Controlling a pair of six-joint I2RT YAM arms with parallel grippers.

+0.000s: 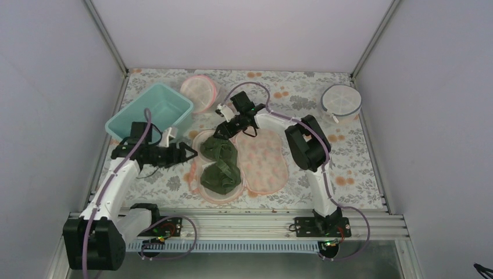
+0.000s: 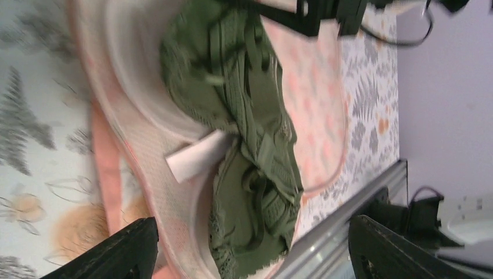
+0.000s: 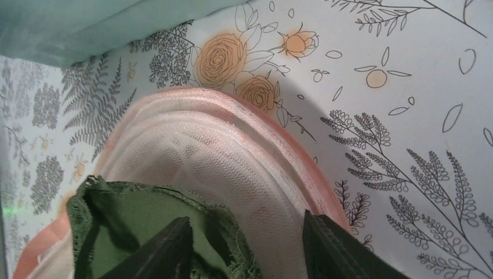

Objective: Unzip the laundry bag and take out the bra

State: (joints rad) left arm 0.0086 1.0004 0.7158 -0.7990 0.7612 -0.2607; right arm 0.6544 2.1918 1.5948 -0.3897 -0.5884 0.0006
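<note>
The peach laundry bag [image 1: 264, 163] lies open in the middle of the table, its flowered lid folded over to the right. The dark green bra [image 1: 220, 165] lies in the left half on the white mesh lining [image 2: 139, 116]. My right gripper [image 1: 224, 129] is half open and closing, low over the bag's far end, one finger [image 3: 157, 247] over the bra [image 3: 116, 232] and the other [image 3: 334, 247] over the lining [image 3: 232, 157]. My left gripper [image 1: 190, 153] is open at the bag's left edge, facing the bra [image 2: 256, 174], with nothing between its fingers [image 2: 116, 256].
A teal basin [image 1: 152, 110] stands at the back left, just behind my left arm. A round white mesh pod with a pink rim [image 1: 199, 92] sits behind the bag. Another with a grey rim [image 1: 341, 100] sits at the back right. A white label [image 2: 195, 156] sticks out beside the bra.
</note>
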